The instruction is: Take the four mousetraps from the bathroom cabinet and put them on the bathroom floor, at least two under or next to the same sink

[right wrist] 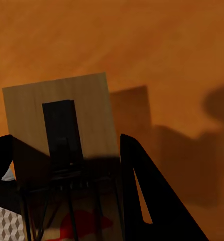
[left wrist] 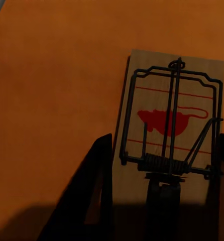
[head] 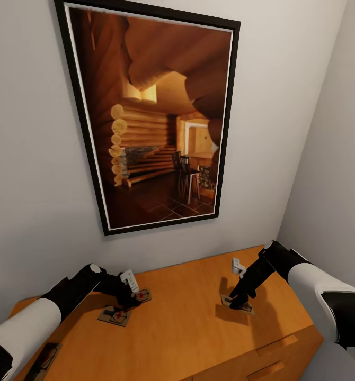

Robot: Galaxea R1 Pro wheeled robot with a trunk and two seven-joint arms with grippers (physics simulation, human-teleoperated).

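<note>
**Both grippers down on mousetraps atop the cabinet**

On the cabinet (head: 188, 312) top, the left gripper (head: 131, 300) straddles a mousetrap (left wrist: 170, 125), one finger (left wrist: 99, 186) along each long edge. The board's long axis runs along the fingers, spring end nearest the palm. Whether the jaws actually clamp it, I cannot tell. A second trap (head: 114, 316) lies just beside it. The right gripper (head: 240, 301) clasps another trap (right wrist: 62, 120), tilted, plain end pointing away.

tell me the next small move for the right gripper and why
Probably keep the right gripper closed and lift: its fingers straddle a mousetrap tilted up off the cabinet top, and appear to grip it already.
</note>
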